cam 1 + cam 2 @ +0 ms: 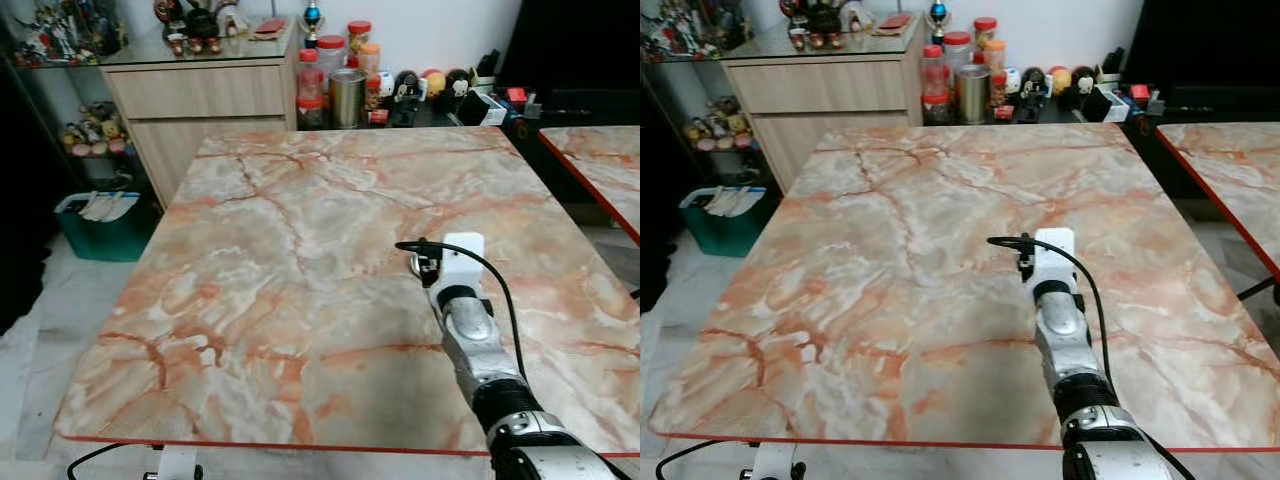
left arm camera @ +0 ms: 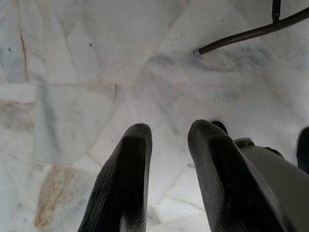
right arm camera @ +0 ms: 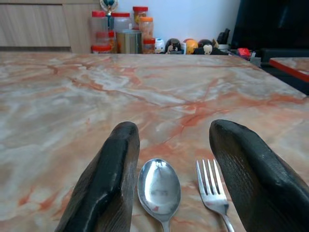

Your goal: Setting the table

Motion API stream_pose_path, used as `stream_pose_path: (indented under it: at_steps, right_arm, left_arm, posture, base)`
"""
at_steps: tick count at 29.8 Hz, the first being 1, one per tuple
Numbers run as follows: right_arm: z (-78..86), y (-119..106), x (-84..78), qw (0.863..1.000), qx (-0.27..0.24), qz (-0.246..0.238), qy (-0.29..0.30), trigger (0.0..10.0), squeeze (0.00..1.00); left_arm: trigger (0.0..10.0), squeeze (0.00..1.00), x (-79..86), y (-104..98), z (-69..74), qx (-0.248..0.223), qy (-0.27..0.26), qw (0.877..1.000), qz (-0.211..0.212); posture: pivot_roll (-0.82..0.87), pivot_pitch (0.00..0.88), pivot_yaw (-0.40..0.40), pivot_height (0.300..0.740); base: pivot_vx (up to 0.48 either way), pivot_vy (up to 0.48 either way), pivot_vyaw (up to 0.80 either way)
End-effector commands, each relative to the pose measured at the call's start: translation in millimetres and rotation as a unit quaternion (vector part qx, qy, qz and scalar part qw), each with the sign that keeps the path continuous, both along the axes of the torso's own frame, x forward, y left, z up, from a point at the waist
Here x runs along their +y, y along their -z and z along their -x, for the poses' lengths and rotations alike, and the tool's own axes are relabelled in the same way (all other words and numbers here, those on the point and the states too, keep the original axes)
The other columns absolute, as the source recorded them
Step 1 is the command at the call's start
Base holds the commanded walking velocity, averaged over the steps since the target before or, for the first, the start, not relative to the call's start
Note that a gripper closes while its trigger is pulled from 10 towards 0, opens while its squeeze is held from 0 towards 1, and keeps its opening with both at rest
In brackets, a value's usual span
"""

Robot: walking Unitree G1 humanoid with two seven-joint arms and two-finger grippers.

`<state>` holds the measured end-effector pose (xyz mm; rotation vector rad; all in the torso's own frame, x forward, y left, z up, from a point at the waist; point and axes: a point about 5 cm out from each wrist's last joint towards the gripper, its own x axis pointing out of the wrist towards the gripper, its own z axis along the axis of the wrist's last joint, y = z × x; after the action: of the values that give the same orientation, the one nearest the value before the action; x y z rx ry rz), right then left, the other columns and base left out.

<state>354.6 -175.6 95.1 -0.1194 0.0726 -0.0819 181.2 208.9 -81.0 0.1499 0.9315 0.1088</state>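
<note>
Marble, orange-veined and glossy, is covering the counter (image 1: 300, 250) where the robot is standing. Its right arm is reaching out over the near right part of the top, and the right tool (image 3: 171, 188) is resting low above the surface with its two black fingers (image 3: 108, 183) spread wide apart, gripping nothing. Between those fingers a spoon (image 3: 158, 189) and a fork (image 3: 212, 191) are lying flat on the marble, side by side and just apart, the spoon bowl up and the fork tines pointing toward the far edge. Neither finger is clearly touching the cutlery. From the head views the arm's white wrist block (image 1: 462, 260) is hiding the cutlery.

The left tool (image 2: 169, 179) is hanging down beside the counter over the pale marble floor (image 2: 96, 72), its fingers parted a little and holding nothing; a dark metal leg (image 2: 251, 33) is crossing the floor beyond it.

At the far edge of the counter, jars (image 1: 330, 60) with red and orange lids and a steel canister (image 1: 347, 97) are standing against the wall, with small figurines (image 1: 435, 82) beside them. A wooden cabinet (image 1: 200, 100) is sitting at the far left, a green bin (image 1: 100, 225) below it on the floor. A second marble counter (image 1: 600, 160) is showing at the right.
</note>
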Motion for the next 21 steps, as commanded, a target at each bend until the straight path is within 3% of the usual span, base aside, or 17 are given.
stream_pose_path:
  at_steps: [1, 2, 4, 5, 14, 21]
  right_arm:
    - [-1.7, -4.4, -0.4, 1.0, -0.006, -0.003, 0.002, 10.0, 1.0]
    - [-1.7, -3.7, -12.3, 1.0, 0.003, -0.004, 0.014, 10.0, 1.0]
    - [-1.5, -3.4, -21.2, 1.0, 0.01, -0.006, 0.023, 10.0, 1.0]
    - [-1.3, -2.0, -30.3, 0.999, 0.024, -0.01, 0.028, 10.0, 0.0]
    - [-4.4, 0.4, -33.5, 0.998, 0.059, -0.02, 0.017, 10.0, 0.0]
    - [-7.2, 1.3, -18.6, 0.996, 0.073, -0.019, -0.041, 10.0, 0.0]
  left_arm:
    - [10.0, 0.0, 2.9, 1.0, 2.6, 0.009, 0.001, 1.0, -0.003]
    - [10.0, 0.0, 2.8, 1.3, 3.0, 0.011, 0.002, 1.0, -0.003]
    - [10.0, 0.0, 2.7, 1.5, 3.4, 0.012, 0.003, 1.0, -0.003]
    - [10.0, 0.0, 3.0, 1.6, 3.8, 0.014, 0.005, 1.0, -0.005]
    - [10.0, 0.0, 4.3, 1.7, 4.5, 0.016, 0.011, 1.0, -0.008]
    - [10.0, 0.0, 5.4, 1.5, 4.4, 0.017, 0.011, 1.0, -0.009]
  posture:
    - [-0.05, 0.0, 0.041, 0.74]
    - [-0.06, 0.0, 0.045, 0.74]
    - [-0.06, 0.0, 0.045, 0.74]
    - [-0.06, 0.0, 0.049, 0.74]
    - [-0.05, 0.0, 0.058, 0.74]
    - [-0.05, 0.0, 0.058, 0.74]
  base:
    - [0.0, 0.0, 0.0]
    - [0.0, 0.0, 0.0]
    - [0.0, 0.0, 0.0]
    - [0.0, 0.0, 0.0]
    - [0.0, 0.0, 0.0]
    - [0.0, 0.0, 0.0]
